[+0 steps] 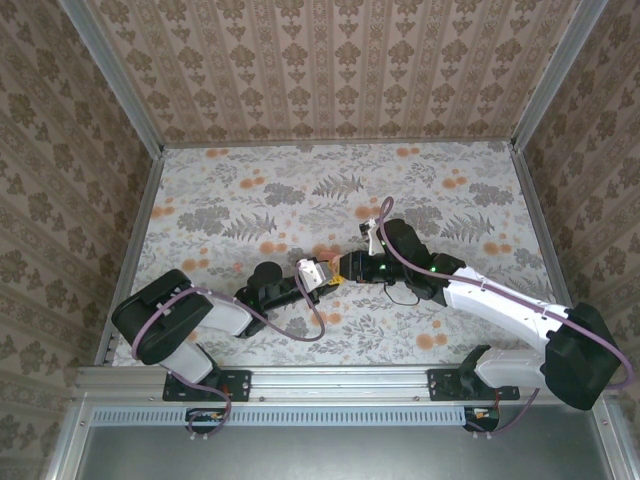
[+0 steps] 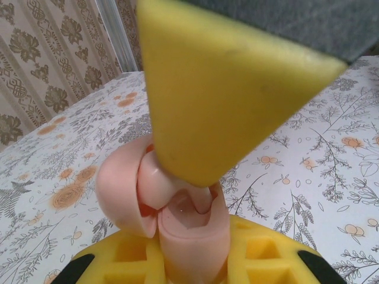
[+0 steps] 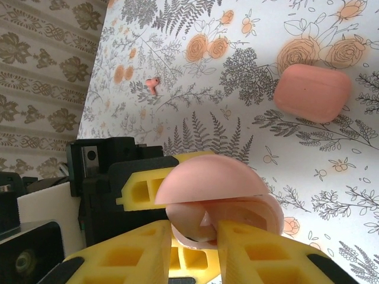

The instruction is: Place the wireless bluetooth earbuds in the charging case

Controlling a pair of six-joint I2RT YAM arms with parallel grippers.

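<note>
No legible text, label, brand, number or sign on any surface in these views.

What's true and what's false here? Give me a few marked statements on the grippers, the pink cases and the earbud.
1. The left gripper holds a pale-pink container with its hinged lid open. True.
2. The coral-pink case lying on the table is open. False: it lies closed, apart from both grippers.
3. An earbud lies loose on the table. True.
4. The right gripper is parked well away from the left one. False: it is right at the open mouth of the pale-pink container.
</note>
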